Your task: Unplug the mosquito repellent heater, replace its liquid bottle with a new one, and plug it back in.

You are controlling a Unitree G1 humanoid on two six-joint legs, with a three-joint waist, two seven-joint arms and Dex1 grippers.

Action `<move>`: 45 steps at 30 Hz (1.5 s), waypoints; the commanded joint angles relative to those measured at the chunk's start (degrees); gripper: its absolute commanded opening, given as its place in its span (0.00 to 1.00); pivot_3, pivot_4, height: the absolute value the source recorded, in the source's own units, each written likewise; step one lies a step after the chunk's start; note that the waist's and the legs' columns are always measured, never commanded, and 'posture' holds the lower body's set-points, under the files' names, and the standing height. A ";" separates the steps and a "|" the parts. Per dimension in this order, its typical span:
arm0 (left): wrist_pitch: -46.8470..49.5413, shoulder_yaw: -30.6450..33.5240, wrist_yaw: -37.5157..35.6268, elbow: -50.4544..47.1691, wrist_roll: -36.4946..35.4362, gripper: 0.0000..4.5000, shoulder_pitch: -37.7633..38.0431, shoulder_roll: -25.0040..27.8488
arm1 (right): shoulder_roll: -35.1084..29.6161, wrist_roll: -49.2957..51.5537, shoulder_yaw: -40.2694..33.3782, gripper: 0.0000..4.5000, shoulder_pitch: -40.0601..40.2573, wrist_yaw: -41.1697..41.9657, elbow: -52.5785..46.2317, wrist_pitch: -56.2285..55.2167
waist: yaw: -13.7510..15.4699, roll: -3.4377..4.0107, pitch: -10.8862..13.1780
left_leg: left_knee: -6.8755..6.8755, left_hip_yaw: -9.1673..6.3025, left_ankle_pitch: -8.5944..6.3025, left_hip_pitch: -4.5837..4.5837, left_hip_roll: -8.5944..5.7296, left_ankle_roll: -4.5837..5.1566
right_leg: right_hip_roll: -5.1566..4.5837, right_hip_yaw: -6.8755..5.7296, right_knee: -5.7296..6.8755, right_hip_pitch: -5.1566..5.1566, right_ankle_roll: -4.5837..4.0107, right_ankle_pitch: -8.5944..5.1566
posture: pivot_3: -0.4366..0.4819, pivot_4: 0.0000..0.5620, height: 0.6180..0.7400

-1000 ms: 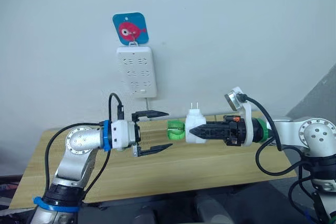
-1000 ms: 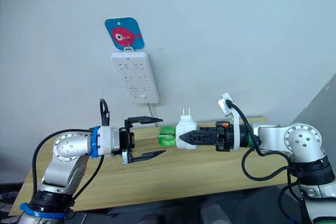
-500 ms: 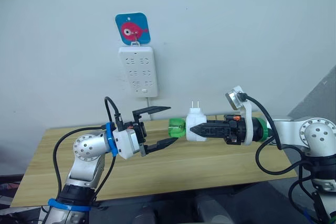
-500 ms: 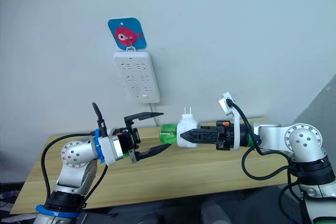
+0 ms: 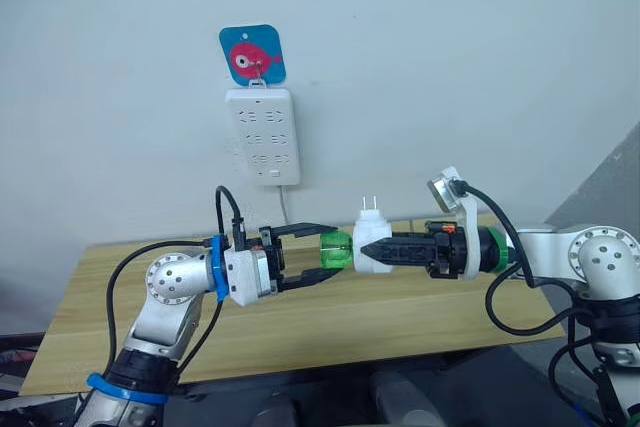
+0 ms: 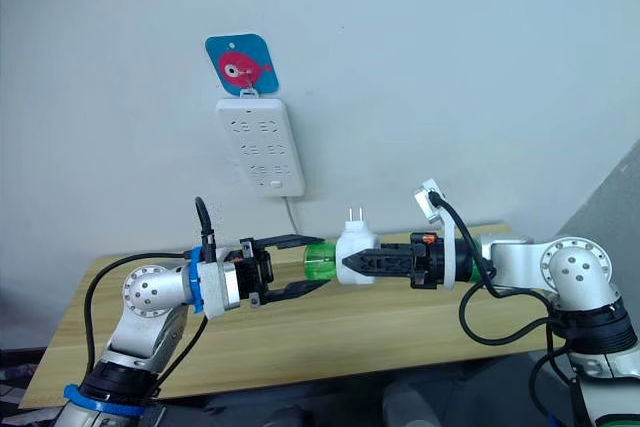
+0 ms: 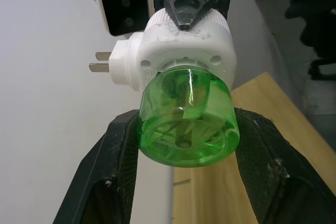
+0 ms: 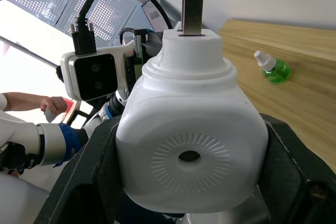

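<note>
The white mosquito repellent heater (image 5: 372, 243) hangs unplugged above the table, prongs up, with my right gripper (image 5: 374, 246) shut on its body. A green liquid bottle (image 5: 335, 250) sticks out of its left side. My left gripper (image 5: 328, 251) has its fingers (image 7: 119, 167) closed against both sides of that bottle (image 7: 185, 121). In the right wrist view the heater (image 8: 190, 142) is close up, and a second small green bottle with a white cap (image 8: 273, 70) lies on the table behind it.
A white power strip (image 5: 262, 135) hangs on the wall under a blue card with a red fish (image 5: 252, 53), its cord dropping behind the wooden table (image 5: 400, 319). A person's hand (image 8: 50, 106) shows far behind my left arm.
My left gripper moved right to the green bottle and its fingers narrowed from wide open to closed on the bottle's sides. The right gripper and heater stayed in place.
</note>
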 commanded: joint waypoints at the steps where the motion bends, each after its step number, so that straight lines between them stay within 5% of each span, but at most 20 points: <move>1: 22.83 -0.81 1.19 -5.94 -6.35 0.51 -3.67 5.82 | -0.49 -0.41 -1.62 0.67 -1.13 1.81 -1.93 -0.21 | -0.08 -0.01 0.02 | 0.01 0.00 0.00 0.00 0.00 0.00 | 0.00 0.00 0.02 0.00 0.00 0.00 | 0.31 0.14 1.00; 4: 53.51 -1.22 4.97 -8.71 -18.88 0.51 -10.60 11.84 | -0.78 -2.57 -1.39 0.67 -1.85 4.14 -2.86 0.30 | -0.06 -0.05 0.12 | 0.12 -0.04 0.00 -0.03 -0.01 0.00 | 0.02 -0.02 0.18 -0.06 0.01 -0.01 | 0.32 0.14 1.00; 7: 73.94 -2.08 2.97 -7.38 -27.68 0.51 -17.07 16.30 | -0.80 -4.93 -1.01 0.67 -2.88 6.94 -3.87 0.59 | -0.13 -0.04 0.15 | 0.15 -0.06 -0.01 0.00 0.00 0.01 | 0.06 -0.06 0.25 -0.06 0.01 -0.02 | 0.32 0.14 1.00; 13: 84.20 1.75 5.24 -4.17 -34.02 0.51 -23.22 12.18 | -0.22 -6.91 -1.10 0.67 -5.05 10.10 -2.92 1.33 | -0.31 0.02 0.20 | 0.08 -0.05 -0.01 -0.02 0.04 0.01 | 0.12 -0.07 0.25 -0.15 -0.03 -0.05 | 0.31 0.13 1.00; 14: 82.44 2.42 5.04 -4.44 -32.95 0.51 -22.44 11.57 | -0.19 -6.98 -1.18 0.67 -5.23 10.34 -2.65 1.45 | -0.30 0.02 0.20 | 0.07 -0.05 -0.01 -0.02 0.04 0.01 | 0.12 -0.06 0.25 -0.16 -0.04 -0.05 | 0.31 0.13 1.00; 21: 73.39 4.35 1.63 -8.19 -27.94 1.00 -17.28 11.07 | 0.24 -7.07 -2.13 0.67 -5.28 10.80 -1.50 2.53 | -0.06 0.02 0.20 | 0.05 -0.03 -0.01 -0.05 0.05 0.01 | 0.11 -0.02 0.26 -0.20 -0.06 -0.05 | 0.32 0.12 1.00; 32: 25.94 7.19 -0.96 -10.01 -5.54 1.00 -1.49 3.48 | 0.85 -5.23 -4.07 0.67 -3.73 7.98 0.61 2.29 | 0.42 0.02 0.19 | 0.11 0.10 -0.01 -0.07 0.03 0.00 | 0.08 0.12 0.23 -0.19 -0.06 -0.05 | 0.32 0.11 1.00; 39: -2.33 6.35 -1.76 -1.88 1.53 1.00 -2.28 -4.40 | 1.36 -5.06 -4.16 0.67 -4.01 6.88 1.09 2.24 | 0.40 0.00 0.18 | 0.21 0.34 -0.01 -0.04 0.01 0.01 | 0.05 0.30 0.22 -0.17 0.03 0.01 | 0.32 0.11 1.00; 45: -13.70 4.30 -1.41 3.87 4.36 1.00 -3.10 -5.80 | 1.76 -5.17 -4.12 0.67 -4.27 6.44 1.15 2.29 | 0.23 0.02 0.15 | 0.20 0.37 -0.01 -0.03 0.01 0.01 | 0.05 0.34 0.22 -0.17 0.07 0.04 | 0.31 0.11 1.00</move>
